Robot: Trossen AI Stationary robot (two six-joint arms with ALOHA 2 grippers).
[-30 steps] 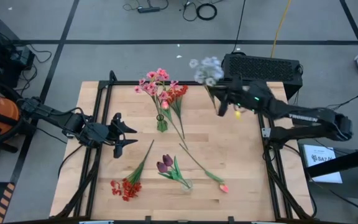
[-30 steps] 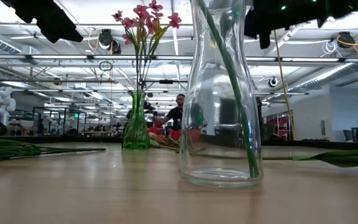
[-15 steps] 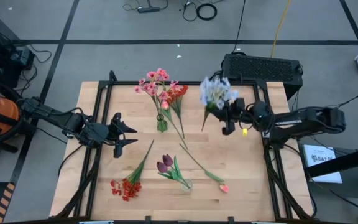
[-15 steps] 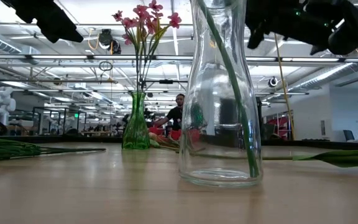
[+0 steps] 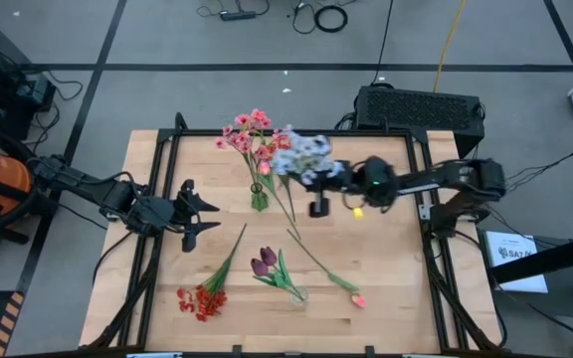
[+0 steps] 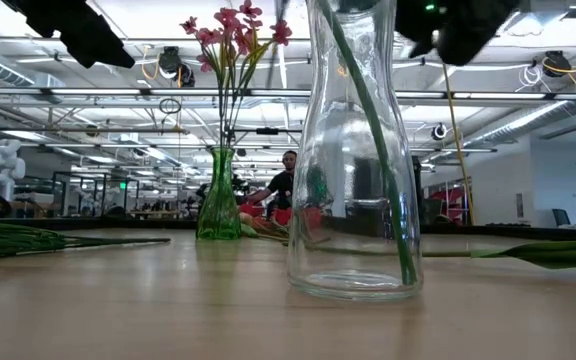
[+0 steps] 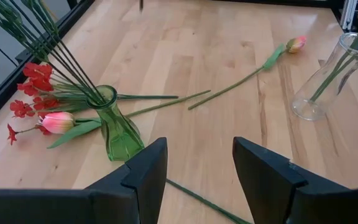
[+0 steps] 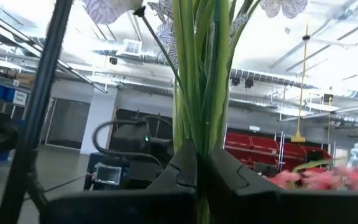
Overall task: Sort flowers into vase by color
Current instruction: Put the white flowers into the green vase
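Near the bench's far edge, your right hand [image 5: 318, 196] clamps one pale blue sprig bunch [image 5: 302, 157]; left hand [image 5: 191, 214] gapes empty; two vases stand.

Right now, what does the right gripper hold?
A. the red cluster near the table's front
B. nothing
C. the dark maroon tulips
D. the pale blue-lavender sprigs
D: the right gripper is shut on the stems of the pale blue-lavender sprigs, carried above the table beside the green vase.
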